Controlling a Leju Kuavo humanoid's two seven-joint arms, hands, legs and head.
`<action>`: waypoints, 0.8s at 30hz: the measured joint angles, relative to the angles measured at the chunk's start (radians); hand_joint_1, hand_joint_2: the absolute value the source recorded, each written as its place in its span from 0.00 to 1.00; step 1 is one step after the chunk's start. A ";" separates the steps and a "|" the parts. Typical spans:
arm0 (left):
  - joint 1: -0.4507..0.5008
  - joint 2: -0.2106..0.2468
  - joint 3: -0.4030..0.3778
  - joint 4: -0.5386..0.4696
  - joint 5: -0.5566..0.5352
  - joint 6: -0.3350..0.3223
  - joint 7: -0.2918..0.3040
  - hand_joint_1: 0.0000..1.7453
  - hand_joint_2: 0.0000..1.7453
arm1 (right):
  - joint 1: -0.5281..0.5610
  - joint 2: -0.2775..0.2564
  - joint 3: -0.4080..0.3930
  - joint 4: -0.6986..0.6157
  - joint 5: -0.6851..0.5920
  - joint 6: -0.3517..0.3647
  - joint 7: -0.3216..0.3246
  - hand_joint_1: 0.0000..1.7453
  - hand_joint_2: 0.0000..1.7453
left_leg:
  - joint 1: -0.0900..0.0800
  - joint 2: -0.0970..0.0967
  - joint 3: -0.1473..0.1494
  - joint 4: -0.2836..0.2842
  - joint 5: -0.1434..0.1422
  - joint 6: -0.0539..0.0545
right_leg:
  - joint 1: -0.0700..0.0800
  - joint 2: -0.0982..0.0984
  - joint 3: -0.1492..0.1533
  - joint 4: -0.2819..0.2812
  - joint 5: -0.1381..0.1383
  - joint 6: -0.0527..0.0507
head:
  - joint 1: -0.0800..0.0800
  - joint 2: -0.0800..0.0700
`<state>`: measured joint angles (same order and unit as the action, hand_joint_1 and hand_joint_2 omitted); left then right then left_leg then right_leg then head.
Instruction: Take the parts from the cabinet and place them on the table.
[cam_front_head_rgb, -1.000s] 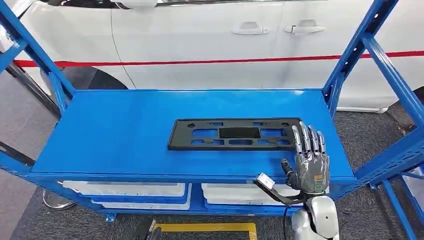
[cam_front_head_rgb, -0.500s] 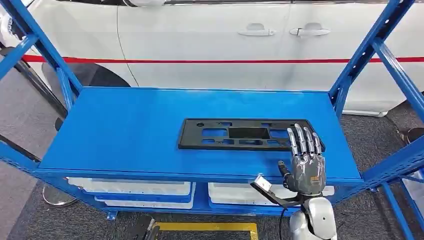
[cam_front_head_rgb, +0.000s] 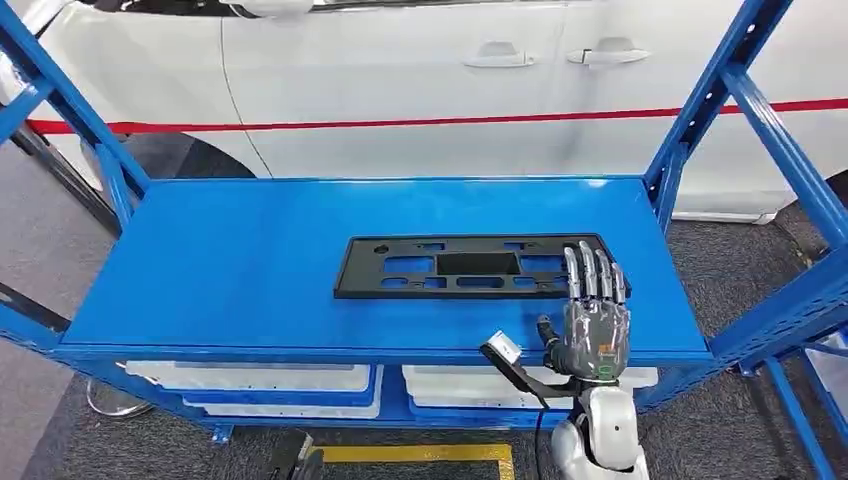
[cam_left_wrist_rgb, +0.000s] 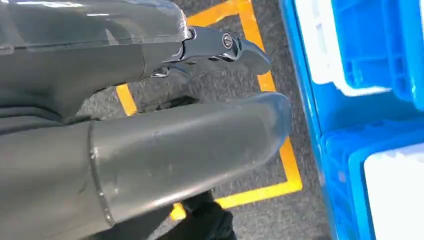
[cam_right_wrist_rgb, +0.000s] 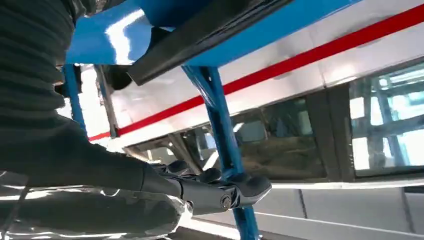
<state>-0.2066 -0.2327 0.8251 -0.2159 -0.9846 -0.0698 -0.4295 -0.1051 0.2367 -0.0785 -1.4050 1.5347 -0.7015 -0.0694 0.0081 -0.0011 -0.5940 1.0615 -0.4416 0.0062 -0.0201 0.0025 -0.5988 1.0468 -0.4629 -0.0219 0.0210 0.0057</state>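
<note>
A flat black plastic part with several cut-outs lies on the blue shelf, right of its middle. My right hand reaches over the shelf's front edge with its fingers straight and apart. The fingertips lie over the part's right end, and nothing is held. In the right wrist view the part shows as a dark edge beyond the right hand. My left hand hangs low over the floor, fingers apart and holding nothing.
Blue rack uprights rise at both ends of the shelf. A white car stands close behind the rack. White bins sit on the level below. Yellow tape marks the floor, and blue crates stand near my left hand.
The camera swayed right. My right hand has moved a little to the left, so its fingertips now lie over the part's right end. The part has not moved.
</note>
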 joint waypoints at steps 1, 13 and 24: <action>-0.003 0.000 0.000 0.000 0.000 0.000 0.000 0.00 0.00 | -0.001 -0.022 0.039 0.005 0.000 0.000 0.036 0.00 1.00 | -0.006 0.000 0.015 -0.034 -0.017 0.004 | 0.005 0.000 -0.001 0.001 -0.001 0.006 | 0.000 0.000; -0.002 -0.002 -0.002 0.000 0.005 -0.001 0.000 0.00 0.00 | -0.011 -0.125 0.242 0.000 -0.007 -0.001 0.054 0.00 1.00 | -0.004 0.001 0.023 -0.064 0.009 0.035 | 0.002 -0.003 -0.104 0.213 -0.075 0.042 | 0.002 0.000; -0.006 -0.003 -0.005 0.000 0.008 -0.001 0.000 0.00 0.00 | -0.031 -0.082 0.197 -0.030 -0.007 -0.001 -0.056 0.00 1.00 | 0.000 0.000 -0.067 0.139 -0.115 -0.020 | -0.001 -0.002 -0.006 -0.005 0.007 -0.003 | 0.000 0.000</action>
<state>-0.2123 -0.2354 0.8206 -0.2159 -0.9766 -0.0706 -0.4295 -0.1359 0.1545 0.1183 -1.4355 1.5274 -0.7023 -0.1251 0.0076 -0.0016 -0.6605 1.2008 -0.5567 -0.0134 -0.0207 0.0007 -0.6044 1.0422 -0.4560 -0.0246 0.0210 0.0057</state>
